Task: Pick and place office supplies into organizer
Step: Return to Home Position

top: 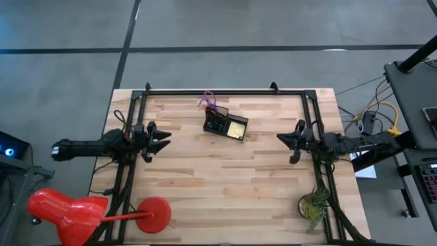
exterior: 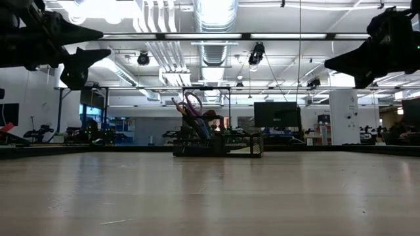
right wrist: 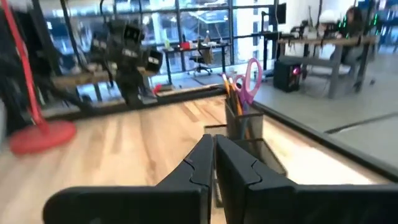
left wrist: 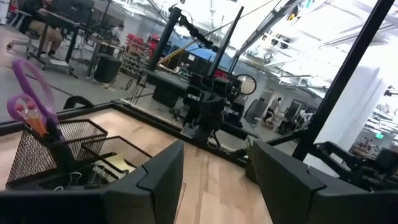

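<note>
Organizer stood mid-tabletop toward far edge; purple scissors and pens upright in it, yellow sticky notes in adjoining compartment. Left end effector hovered above left side, released, fingers apart; right end effector above right side, clenched, fingers touching

- A robotics lab in an open industrial hall — exposed ceiling ducts, strip lights.
- Concrete floor, with desks and monitors beyond the wooden surface.
</note>
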